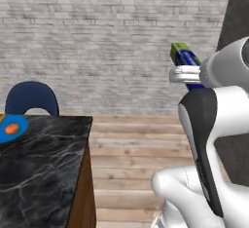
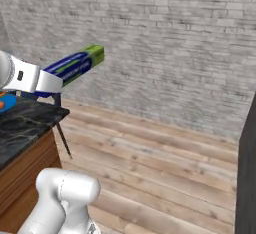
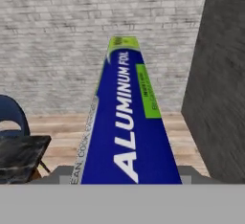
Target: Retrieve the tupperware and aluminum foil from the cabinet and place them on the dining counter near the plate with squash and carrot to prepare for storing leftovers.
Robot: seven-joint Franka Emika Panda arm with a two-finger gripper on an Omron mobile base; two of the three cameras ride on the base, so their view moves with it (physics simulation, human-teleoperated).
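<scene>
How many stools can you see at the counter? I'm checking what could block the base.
1: a blue stool stands at the far end of the counter, beside the plate. More may be hidden beyond the picture's left edge.

Legible text: "ALUMINUM FOIL", white capitals on blue top face of the aluminum foil (image 3: pixel 129 127), running toward 12 o'clock | grey side strip, 7 o'clock: "COOK" partly readable | green panel print: too small to read
</scene>
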